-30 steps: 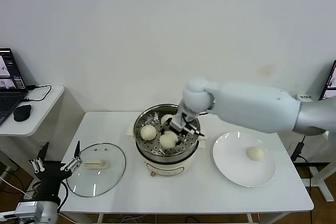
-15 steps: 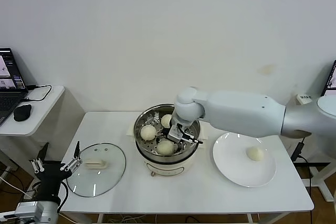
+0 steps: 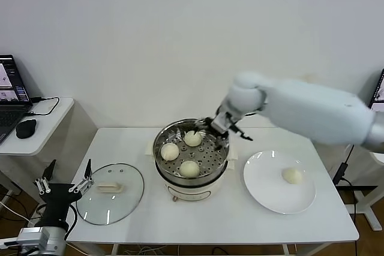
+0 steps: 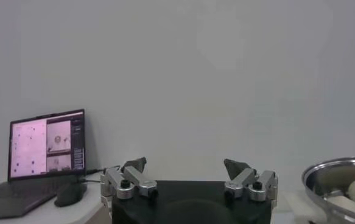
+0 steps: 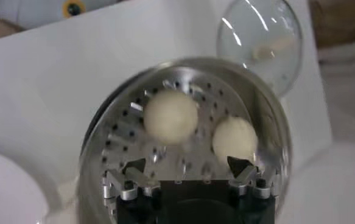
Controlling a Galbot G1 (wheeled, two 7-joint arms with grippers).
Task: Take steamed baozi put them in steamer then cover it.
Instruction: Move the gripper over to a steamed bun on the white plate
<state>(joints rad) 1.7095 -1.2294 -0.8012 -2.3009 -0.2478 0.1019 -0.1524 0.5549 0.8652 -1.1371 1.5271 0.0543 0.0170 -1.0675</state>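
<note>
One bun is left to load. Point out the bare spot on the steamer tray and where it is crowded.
In the steamer, three baozi fill the tray's back, left and front. The bare patch is its right side, beside the rim under the open right gripper. The last baozi waits on the plate. The left gripper is parked open by the lid.
</note>
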